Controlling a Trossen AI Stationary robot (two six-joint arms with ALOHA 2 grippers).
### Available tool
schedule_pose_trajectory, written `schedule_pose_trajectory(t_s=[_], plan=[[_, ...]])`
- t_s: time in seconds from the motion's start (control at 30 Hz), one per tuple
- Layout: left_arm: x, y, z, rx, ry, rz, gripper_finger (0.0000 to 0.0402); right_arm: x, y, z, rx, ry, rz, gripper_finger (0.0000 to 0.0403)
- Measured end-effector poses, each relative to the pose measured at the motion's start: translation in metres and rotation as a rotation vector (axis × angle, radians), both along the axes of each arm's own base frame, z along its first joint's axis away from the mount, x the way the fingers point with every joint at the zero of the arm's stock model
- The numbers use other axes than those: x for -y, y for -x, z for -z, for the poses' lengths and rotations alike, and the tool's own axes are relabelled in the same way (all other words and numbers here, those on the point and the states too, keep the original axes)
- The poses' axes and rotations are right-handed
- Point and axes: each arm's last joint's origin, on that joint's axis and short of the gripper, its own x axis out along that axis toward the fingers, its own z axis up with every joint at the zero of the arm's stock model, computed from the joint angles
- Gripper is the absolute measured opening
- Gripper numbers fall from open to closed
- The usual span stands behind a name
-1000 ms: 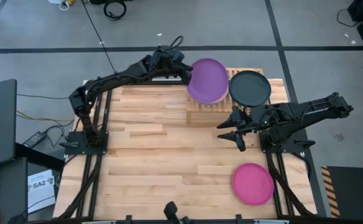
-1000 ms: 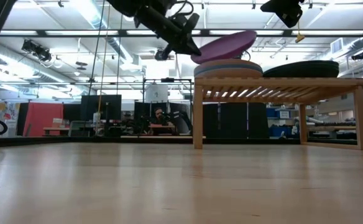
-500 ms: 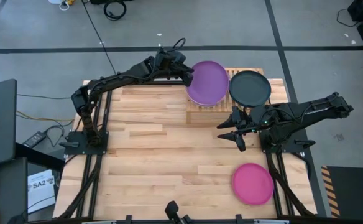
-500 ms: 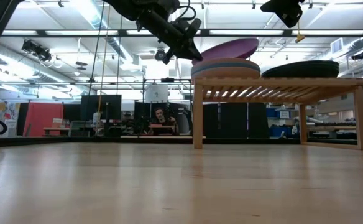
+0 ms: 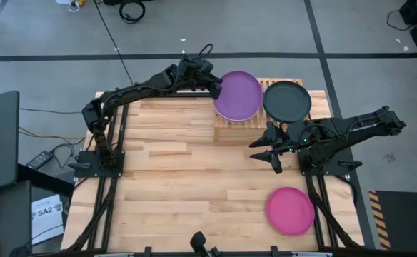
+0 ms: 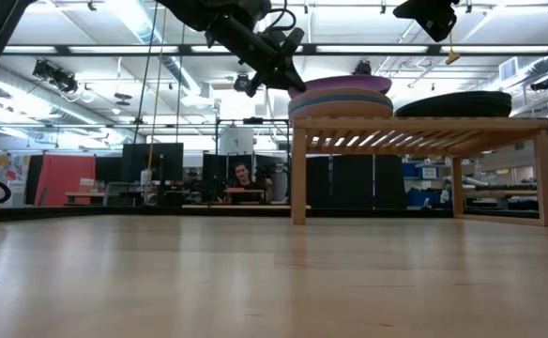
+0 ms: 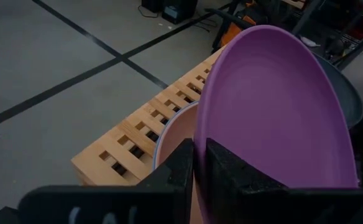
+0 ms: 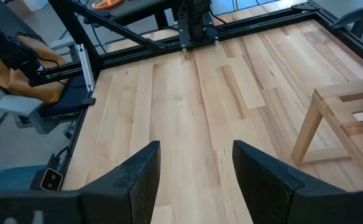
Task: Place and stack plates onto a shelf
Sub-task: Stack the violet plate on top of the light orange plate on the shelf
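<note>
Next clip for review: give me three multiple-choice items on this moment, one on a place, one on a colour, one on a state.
1. Where does the magenta plate lie?
A. on the shelf
B. on the tabletop by the right arm's base
C. on the floor

2. What colour is the plate atop the shelf's left stack?
A. purple
B. yellow
C. white

3. How is the right hand?
A. shut on a plate
B. open and empty
C. out of view

Key: 1 B, the high view shows it on the planks; 2 A, the purple plate lies topmost at the left hand; 3 B, its fingers stand apart over bare wood.
</note>
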Motion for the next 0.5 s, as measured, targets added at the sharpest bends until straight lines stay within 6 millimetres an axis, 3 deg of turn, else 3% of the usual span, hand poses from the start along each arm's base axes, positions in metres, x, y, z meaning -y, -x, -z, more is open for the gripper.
schedule_pose_trajectory(t_s=[0.33,0.5], plan=[[0.0,0.0,0.0,0.0,0.0,0.0,0.0045,0.0,0.0,0.0,0.0,0.0,0.0,0.0206],[0.0,0.0,0.0,0.0,0.001,0.0,0.0068,0.0,0.0,0.0,0.0,0.0,0.0,0.0206]])
